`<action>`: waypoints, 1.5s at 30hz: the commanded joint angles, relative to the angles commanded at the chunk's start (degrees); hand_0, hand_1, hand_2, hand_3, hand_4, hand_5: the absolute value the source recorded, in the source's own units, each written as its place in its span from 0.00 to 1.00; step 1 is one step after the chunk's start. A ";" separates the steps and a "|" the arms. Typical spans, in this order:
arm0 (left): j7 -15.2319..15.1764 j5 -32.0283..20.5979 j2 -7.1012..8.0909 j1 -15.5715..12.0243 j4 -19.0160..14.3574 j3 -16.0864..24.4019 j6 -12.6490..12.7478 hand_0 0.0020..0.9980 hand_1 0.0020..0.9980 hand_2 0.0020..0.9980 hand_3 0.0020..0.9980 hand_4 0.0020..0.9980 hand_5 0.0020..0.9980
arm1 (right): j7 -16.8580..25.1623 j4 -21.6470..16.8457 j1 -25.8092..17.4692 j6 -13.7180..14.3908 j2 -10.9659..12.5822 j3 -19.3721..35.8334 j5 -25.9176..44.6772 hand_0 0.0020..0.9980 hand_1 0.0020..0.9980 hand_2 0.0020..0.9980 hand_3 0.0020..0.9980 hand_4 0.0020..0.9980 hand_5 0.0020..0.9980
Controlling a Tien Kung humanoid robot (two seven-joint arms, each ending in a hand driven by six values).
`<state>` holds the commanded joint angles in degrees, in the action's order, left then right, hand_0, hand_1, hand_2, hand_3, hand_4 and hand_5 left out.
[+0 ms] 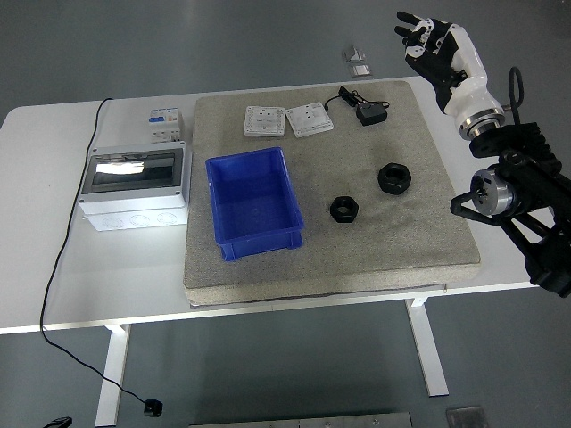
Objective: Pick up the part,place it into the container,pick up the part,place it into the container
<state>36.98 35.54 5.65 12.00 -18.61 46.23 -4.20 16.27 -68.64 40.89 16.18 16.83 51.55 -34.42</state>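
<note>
We see our right hand (439,52) raised off the counter's (134,267) far right corner, fingers spread and holding nothing. Both black nut-like parts, one (393,177) right of the other (343,209), lie apart on the grey mat (357,250), open room around them. The blue container (255,201) sits empty left of them.

My right hand (443,55) shows white with black fingers, on a black arm. Two black nuts (343,209) sit on the grey speckled mat (393,241), beside a bright blue bin (254,202). White table (89,267), grey box (135,186).
</note>
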 joint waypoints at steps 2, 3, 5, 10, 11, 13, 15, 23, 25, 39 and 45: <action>0.00 0.01 -0.02 -0.01 0.01 0.01 0.00 0.75 0.75 0.76 0.84 0.95 1.00 | 0.21 -0.19 -0.18 0.18 -0.03 0.07 2.86 0.82 0.74 0.72 0.32 0.01 0.00; 0.00 0.02 -0.03 -0.01 0.01 0.02 0.00 0.75 0.75 0.76 0.84 0.95 1.00 | 0.22 -0.22 -0.25 0.26 -0.04 0.10 3.93 0.82 0.74 0.72 0.32 0.01 0.00; 0.00 0.06 -0.06 -0.02 0.02 0.04 -0.01 0.75 0.75 0.76 0.84 0.95 1.00 | 0.15 -0.24 -0.38 0.51 -0.07 0.14 5.86 0.82 0.74 0.72 0.32 0.01 0.00; 0.00 0.11 -0.07 -0.02 0.03 0.07 -0.04 0.75 0.75 0.76 0.84 0.96 1.00 | -0.10 -0.10 -0.53 0.87 -0.12 0.17 6.97 0.81 0.74 0.71 0.23 0.00 0.00; 0.00 0.09 -0.07 -0.01 0.03 0.06 -0.04 0.75 0.75 0.76 0.84 0.96 1.00 | -0.17 -0.05 -0.53 0.91 -0.13 0.19 6.99 0.81 0.74 0.71 0.23 0.00 0.00; 0.00 0.03 -0.06 0.02 0.03 0.02 -0.04 0.75 0.75 0.76 0.84 0.96 1.00 | -0.31 0.01 -0.55 0.95 -0.13 0.28 6.98 0.82 0.75 0.71 0.21 0.00 0.00; 0.00 -0.07 -0.05 0.04 0.04 -0.03 -0.05 0.75 0.75 0.76 0.84 0.96 1.00 | -0.45 0.05 -0.58 0.73 -0.11 0.41 7.02 0.82 0.75 0.71 0.21 0.00 0.00; 0.00 -0.23 -0.03 0.03 0.05 -0.09 -0.12 0.75 0.75 0.76 0.84 0.96 1.00 | -2.68 -0.50 -0.97 -2.33 0.25 1.02 5.47 0.83 0.76 0.71 0.20 0.00 0.00; 0.00 -0.23 -0.04 0.02 0.05 -0.08 -0.12 0.75 0.75 0.76 0.84 0.96 1.00 | -3.54 -0.75 -1.18 -3.66 0.39 1.37 4.96 0.91 0.85 0.81 0.46 0.38 0.00; 0.00 -0.75 -0.05 0.03 0.14 -0.44 0.02 0.75 0.75 0.76 0.84 0.96 1.00 | -2.79 -1.67 -1.56 -8.15 0.60 1.91 6.76 0.92 0.85 0.81 0.34 0.00 0.00; 0.00 -0.89 -0.01 -0.02 0.20 -0.50 0.00 0.75 0.75 0.76 0.84 0.96 1.00 | -2.11 -1.48 -1.71 -8.14 0.46 1.48 8.51 0.92 0.83 0.81 0.31 0.00 0.00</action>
<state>36.98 34.65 5.64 11.98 -18.41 45.73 -4.21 14.16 -70.13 39.18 8.04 17.29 53.03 -25.91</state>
